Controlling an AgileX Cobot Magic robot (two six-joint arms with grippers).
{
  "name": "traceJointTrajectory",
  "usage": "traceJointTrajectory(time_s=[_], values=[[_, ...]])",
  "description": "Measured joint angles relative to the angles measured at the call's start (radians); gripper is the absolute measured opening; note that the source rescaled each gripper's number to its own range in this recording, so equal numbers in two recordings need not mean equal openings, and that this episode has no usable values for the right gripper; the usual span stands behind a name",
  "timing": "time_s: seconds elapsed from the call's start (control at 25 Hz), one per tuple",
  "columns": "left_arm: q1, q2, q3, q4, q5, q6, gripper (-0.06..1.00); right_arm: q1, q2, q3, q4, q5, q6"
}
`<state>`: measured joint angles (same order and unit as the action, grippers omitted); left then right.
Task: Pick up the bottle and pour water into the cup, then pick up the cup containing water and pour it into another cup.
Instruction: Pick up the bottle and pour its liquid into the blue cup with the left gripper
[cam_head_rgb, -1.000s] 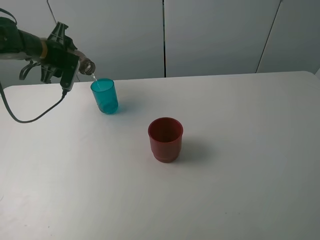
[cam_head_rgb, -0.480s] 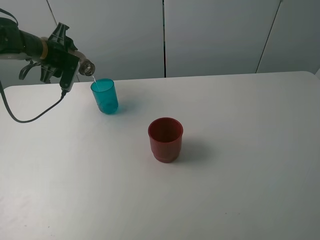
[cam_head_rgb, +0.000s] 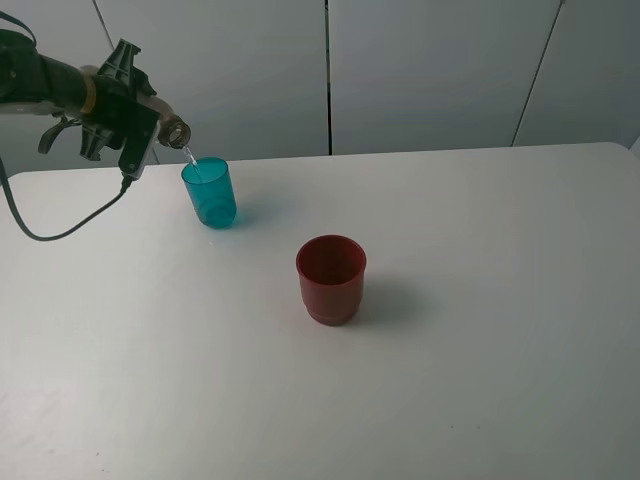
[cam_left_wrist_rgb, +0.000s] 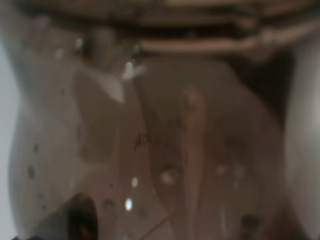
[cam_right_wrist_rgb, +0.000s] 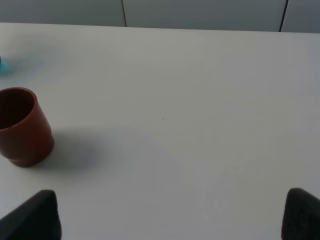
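Nearest the high camera the white table (cam_head_rgb: 470, 390) lies bare. Further in stands the red cup (cam_head_rgb: 331, 278), upright and well apart from everything else. Beyond it to the left the teal cup (cam_head_rgb: 209, 192) stands upright on the table. Nothing stands between the two cups.

Just above and to the left of the teal cup's rim hangs the bottle (cam_head_rgb: 174, 130), tipped steeply with its open neck down towards the cup. A thin stream of water (cam_head_rgb: 188, 152) runs from the neck into the cup. The left gripper (cam_head_rgb: 130, 112) is clamped tight around the bottle's body, and a dark cable (cam_head_rgb: 60, 234) loops from that arm down over the table edge. Grey wall panels (cam_head_rgb: 430, 70) close the back.

The right gripper (cam_right_wrist_rgb: 165, 216) shows only two dark fingertips (cam_right_wrist_rgb: 32, 216) at the corners of its wrist view, spread wide with nothing between them.

Most of the bottle is hidden behind the left gripper. The left wrist view is a brown blur of its wall, too close to read. How full the teal cup is cannot be told.

Compared with half a second ago, the left gripper and bottle have hardly moved, and both cups stand where they did.
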<state>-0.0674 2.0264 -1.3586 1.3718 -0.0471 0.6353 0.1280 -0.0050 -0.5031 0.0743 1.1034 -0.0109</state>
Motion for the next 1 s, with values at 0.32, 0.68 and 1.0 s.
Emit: traceJointTrajectory(time_s=[0.32,0.68,1.0], values=[[-0.002,0.000,-0.008,0.000,0.000,0.027,0.24,0.000,0.000,0.000,0.000,0.000,0.000],[-0.002,0.000,-0.008,0.002,0.000,0.078,0.24,0.000,0.000,0.000,0.000,0.000,0.000],[-0.002,0.000,-0.008,0.002,0.000,0.115,0.24,0.000,0.000,0.000,0.000,0.000,0.000]])
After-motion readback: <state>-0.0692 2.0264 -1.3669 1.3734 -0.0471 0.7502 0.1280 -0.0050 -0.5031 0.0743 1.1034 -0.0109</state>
